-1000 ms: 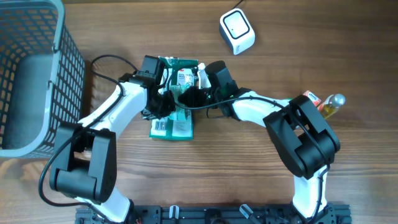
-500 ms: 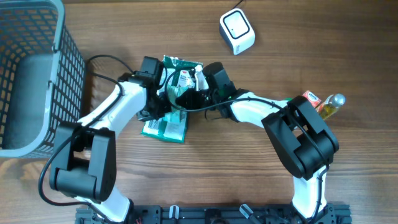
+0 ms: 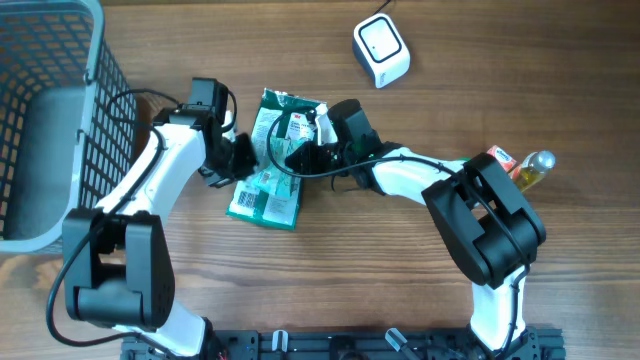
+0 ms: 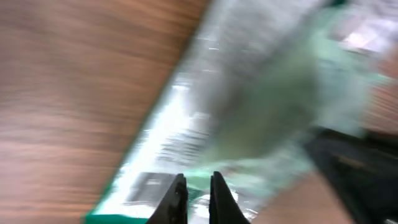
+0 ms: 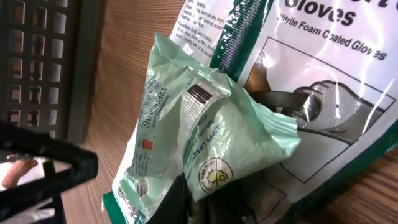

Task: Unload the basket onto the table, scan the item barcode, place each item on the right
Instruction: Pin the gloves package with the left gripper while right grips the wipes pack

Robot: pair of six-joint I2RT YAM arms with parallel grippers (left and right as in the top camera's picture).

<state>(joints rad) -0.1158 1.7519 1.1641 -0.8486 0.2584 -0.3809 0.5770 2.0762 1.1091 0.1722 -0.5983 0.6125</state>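
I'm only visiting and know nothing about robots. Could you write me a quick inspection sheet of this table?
Surface: brown wooden table.
Job's things: pale green plastic pouch overlapping a flat green-and-white glove pack; white boxy scanner at the far edge.
Clutter: clear bottle of yellow liquid and an orange packet beside the right arm.
Claws: left claw shut, at the glove pack's edge; right claw shut on the pouch.
Cables: black cable looping by the left arm.
Surroundings: grey mesh basket at the left.
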